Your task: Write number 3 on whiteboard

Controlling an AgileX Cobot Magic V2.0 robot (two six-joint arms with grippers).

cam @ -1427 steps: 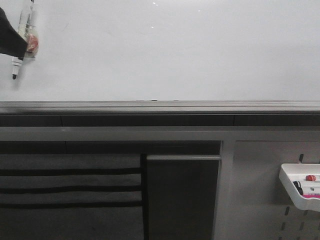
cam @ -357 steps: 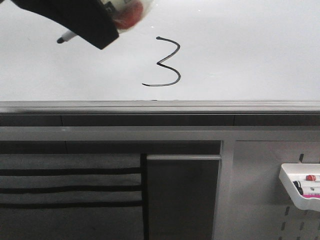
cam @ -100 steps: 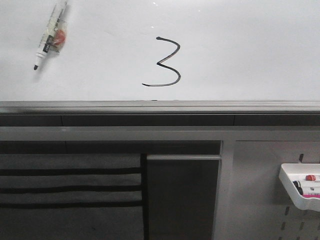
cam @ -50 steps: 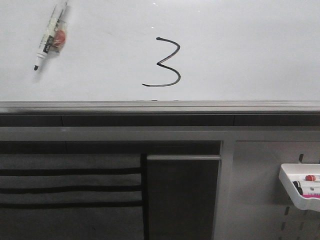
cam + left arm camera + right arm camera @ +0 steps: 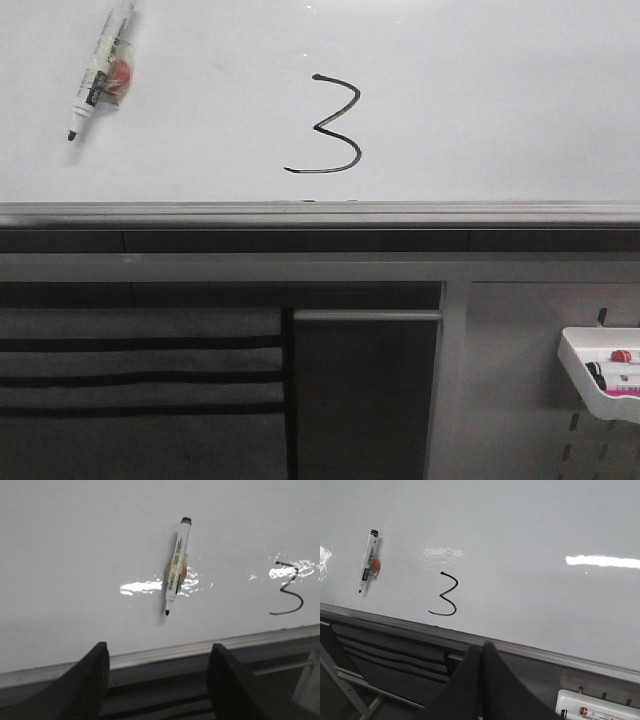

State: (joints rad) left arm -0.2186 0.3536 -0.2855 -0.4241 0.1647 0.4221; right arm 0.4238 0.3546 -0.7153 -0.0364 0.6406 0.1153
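The number 3 (image 5: 328, 125) is drawn on the whiteboard (image 5: 500, 100), just above its rail. The left gripper (image 5: 157, 680) is spread empty; the right gripper (image 5: 481, 680) is closed. Wet ink could be smeared if brushed.

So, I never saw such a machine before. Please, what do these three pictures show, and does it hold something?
It is a two-armed robot. One camera looks forward; one sits on each wrist. All show a glossy white whiteboard with a thin black hand-drawn number 3. A white marker pen with a black tip sticks to the board, apart from the digit. The left end effector is open and empty; the right end effector is shut and holds nothing. A white tray hangs lower right.
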